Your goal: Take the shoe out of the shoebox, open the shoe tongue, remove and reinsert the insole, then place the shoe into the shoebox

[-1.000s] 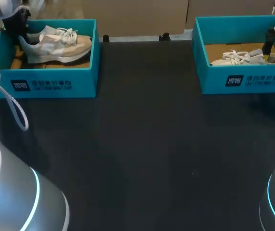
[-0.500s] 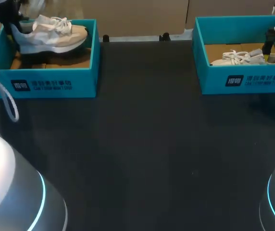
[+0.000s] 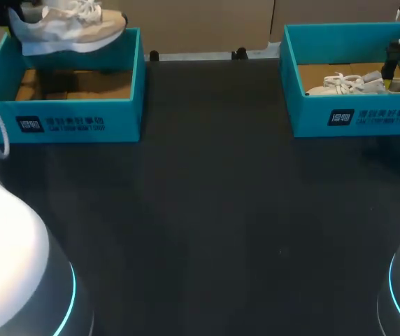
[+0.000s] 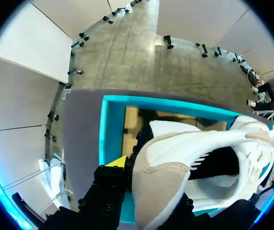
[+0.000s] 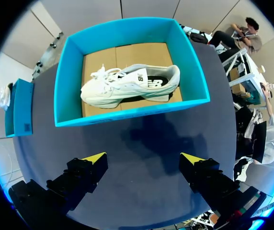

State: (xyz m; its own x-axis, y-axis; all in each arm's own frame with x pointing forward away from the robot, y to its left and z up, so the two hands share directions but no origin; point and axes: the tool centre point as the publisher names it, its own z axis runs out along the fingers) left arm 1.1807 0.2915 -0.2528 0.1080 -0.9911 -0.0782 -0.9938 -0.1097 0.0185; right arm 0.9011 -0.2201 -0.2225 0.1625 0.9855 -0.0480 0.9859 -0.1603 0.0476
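— Where's the shoe right now?
— Upper left of the frame. The shoe (image 3: 63,28) hangs clear above the left box (image 3: 67,115), toe pointing right.
— And the grip?
— The left hand (image 4: 149,189) is clamped on the heel. Only one yellow tip (image 4: 118,161) shows, so the far finger is probably hidden behind the heel.
— The other side?
— The right hand (image 5: 144,165) is spread wide, holding nothing, above the dark surface (image 5: 146,139). Ahead of it, the second shoe (image 5: 127,86) lies inside the right box (image 5: 127,112).
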